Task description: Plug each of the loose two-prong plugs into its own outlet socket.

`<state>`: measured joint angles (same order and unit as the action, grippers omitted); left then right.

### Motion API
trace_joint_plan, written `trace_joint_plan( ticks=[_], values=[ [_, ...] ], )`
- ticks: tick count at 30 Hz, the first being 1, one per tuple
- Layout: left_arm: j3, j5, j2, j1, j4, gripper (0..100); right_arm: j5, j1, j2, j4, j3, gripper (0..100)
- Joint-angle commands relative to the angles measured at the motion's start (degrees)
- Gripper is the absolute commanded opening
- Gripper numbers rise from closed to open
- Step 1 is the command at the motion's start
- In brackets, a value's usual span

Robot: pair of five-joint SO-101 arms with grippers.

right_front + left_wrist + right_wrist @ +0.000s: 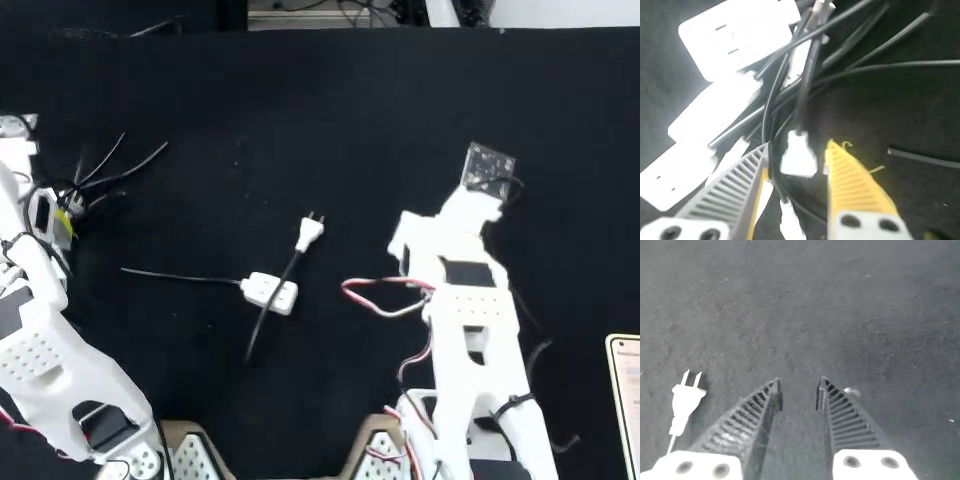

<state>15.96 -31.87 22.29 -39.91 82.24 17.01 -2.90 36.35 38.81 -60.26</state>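
While the left claw point(797, 147) hangs over the tangle of black cords point(806, 80) at the left edge of the bench point(300, 100), its jaws stand well apart on either side of a small white plug point(798, 161). They are not pinching it: nothing held, and it looks like a release just done. Right beside that tangle lie white socket blocks point(735, 35), so I'd say plug and target sit close for a short carry. Over on the other side, the right claw point(797, 390) is spread open too and empty, poised above bare bench. A second loose plug point(684, 397) lies just off to one side of it, prongs free. That plug rests mid-bench near a lone outlet socket point(270, 292) with its cord running across the socket, seemingly staged for the right arm's turn
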Motion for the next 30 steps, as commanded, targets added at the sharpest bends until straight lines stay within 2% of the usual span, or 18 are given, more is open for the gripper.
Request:
trace_joint_plan(
  ticks=[1,7,13,15,19,25,30],
  values=[
    [10.4,2.5,-5.2,-0.2,9.0,20,-1.0,4.0,1.2,4.7,5.6,12.7],
    [13.1,2.5,-11.3,2.2,18.6,20,-11.9,12.9,1.2,4.7,5.8,12.8],
    [-4.5,5.8,-21.5,5.4,17.4,20,-19.8,18.0,0.8,2.5,5.3,12.7],
    [-13.3,8.5,-25.8,7.4,14.0,20,-23.5,18.0,1.0,0.0,4.6,12.5],
    [-31.1,15.5,-35.5,11.2,2.1,20,-29.1,19.5,0.7,-2.2,4.8,12.7],
    [-53.6,22.1,-50.2,16.3,-10.7,20,-45.8,22.3,0.7,-3.1,4.7,12.7],
    [-70.2,30.6,-56.7,17.9,-26.7,20,-61.5,25.3,0.6,-3.3,4.6,12.7]
  ],
)
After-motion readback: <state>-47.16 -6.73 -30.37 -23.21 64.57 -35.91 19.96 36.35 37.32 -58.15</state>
